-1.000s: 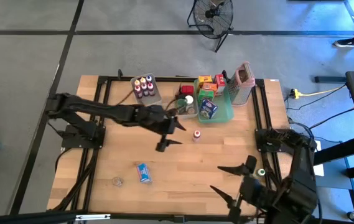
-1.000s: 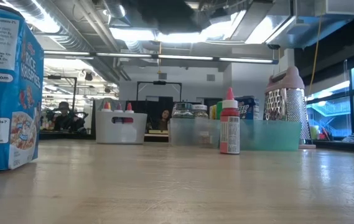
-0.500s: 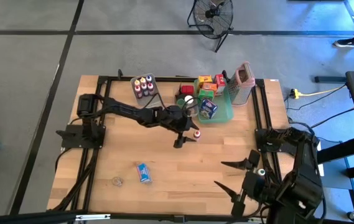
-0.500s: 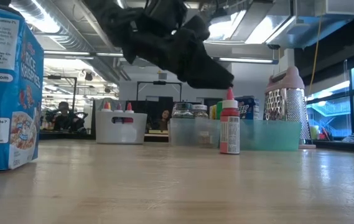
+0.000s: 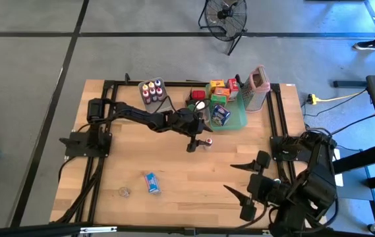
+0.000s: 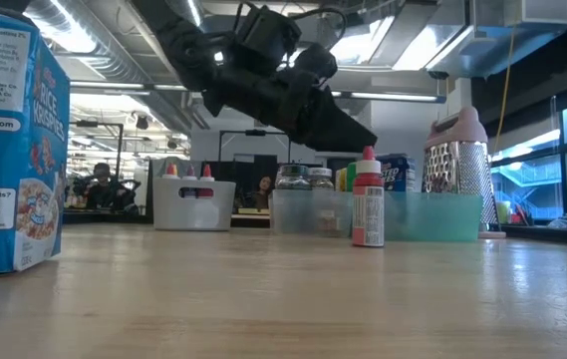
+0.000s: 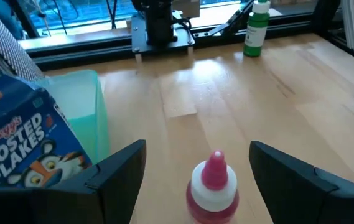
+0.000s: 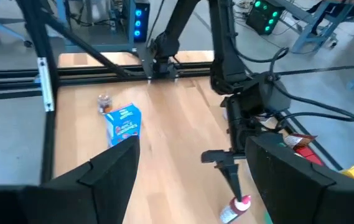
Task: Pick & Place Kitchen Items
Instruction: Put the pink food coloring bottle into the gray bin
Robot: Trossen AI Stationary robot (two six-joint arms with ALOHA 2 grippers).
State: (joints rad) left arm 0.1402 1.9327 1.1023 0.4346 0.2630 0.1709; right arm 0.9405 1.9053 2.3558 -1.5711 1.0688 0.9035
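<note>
Left gripper [image 7: 196,171] fingers spread, straddling red-capped bottle [image 7: 212,186] upright on table [image 5: 194,174], likely for grasp. Right gripper [image 5: 245,181] spread, waiting well apart, nothing between fingers.

The wooden table [image 5: 194,174] carried a teal tray [image 5: 238,120]; just beside it stood a red-capped bottle [image 5: 208,142], well apart a blue box [image 5: 152,183].

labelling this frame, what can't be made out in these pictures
- Small red-capped bottle: base cut off by the left wrist view's bottom edge.
- Left gripper: low view shows it above the bottle; contact unclear.
- Items in the teal tray: blurred behind its wall in the low view.
- Small clear thing: too small, high view.
</note>
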